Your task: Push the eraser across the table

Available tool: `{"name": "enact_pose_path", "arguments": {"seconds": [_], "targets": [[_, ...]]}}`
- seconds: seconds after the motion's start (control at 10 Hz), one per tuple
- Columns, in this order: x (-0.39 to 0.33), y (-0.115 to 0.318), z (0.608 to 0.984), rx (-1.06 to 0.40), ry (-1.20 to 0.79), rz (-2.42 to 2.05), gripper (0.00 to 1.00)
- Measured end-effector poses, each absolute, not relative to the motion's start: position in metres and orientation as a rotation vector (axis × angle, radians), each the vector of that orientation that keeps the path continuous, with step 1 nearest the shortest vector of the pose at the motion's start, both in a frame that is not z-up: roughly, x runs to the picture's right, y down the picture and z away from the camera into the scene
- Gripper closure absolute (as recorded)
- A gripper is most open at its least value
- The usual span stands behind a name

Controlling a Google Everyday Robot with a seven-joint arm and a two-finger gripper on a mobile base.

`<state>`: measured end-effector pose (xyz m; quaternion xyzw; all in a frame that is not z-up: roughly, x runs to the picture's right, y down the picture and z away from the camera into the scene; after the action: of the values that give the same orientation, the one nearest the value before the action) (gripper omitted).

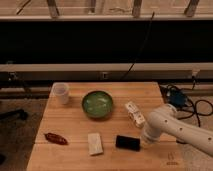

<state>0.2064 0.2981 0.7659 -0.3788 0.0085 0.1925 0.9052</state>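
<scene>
Robot's gripper (pixel 145 138) is low over the table (pixel 75 131), just beside the black eraser (pixel 128 143), perhaps touching it; open or closed, I cannot tell. A pale block (pixel 95 144) lies near.

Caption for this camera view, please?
Gripper low beside the eraser on the table, green bowl behind them.

Lit warmly and evenly from above across the surface (pixel 75 122); near black beyond its far edge. Brightest on the pale hand (pixel 144 138), toward the front right corner. Shadowed softly, without glare.
</scene>
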Motion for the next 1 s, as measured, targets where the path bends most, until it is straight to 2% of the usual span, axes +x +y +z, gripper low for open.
{"name": "enact_pose_path", "arguments": {"seconds": [1.0], "targets": [[0.194,0.289,0.772,-0.787,0.016,0.349,1.00]]}}
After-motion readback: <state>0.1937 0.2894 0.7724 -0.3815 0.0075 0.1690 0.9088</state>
